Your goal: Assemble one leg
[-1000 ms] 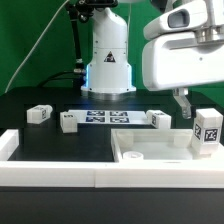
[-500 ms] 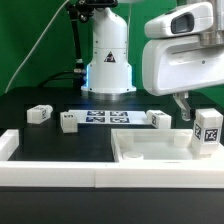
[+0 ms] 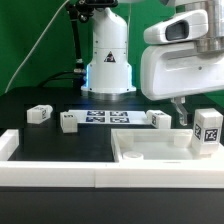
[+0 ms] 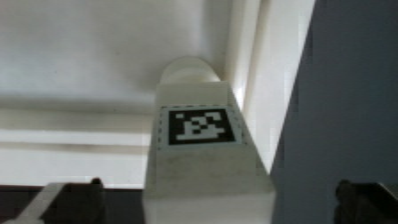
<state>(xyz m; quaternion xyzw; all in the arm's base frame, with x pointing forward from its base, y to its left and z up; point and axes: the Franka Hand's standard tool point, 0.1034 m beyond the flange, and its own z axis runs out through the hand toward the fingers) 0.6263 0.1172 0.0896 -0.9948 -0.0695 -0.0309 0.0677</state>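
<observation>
A leg (image 3: 208, 131), a stubby white block with a square tag, stands upright at the exterior view's right, by the right end of the large white panel (image 3: 150, 153). My gripper (image 3: 183, 112) hangs just left of and behind it, fingers pointing down. In the wrist view the same leg (image 4: 201, 140) lies between my two dark fingertips (image 4: 71, 200), with a gap on each side. The gripper (image 4: 217, 205) is open and touches nothing. Three more legs lie on the black table: one (image 3: 40, 113), another (image 3: 68, 122) and a third (image 3: 160, 119).
The marker board (image 3: 105, 118) lies flat in front of the robot base (image 3: 108, 60). A white rail (image 3: 60, 178) runs along the table's front edge, with a raised end (image 3: 8, 145) at the left. The panel's rim stands just below the gripper.
The hand has shifted a little lower. The legs and the panel have not moved.
</observation>
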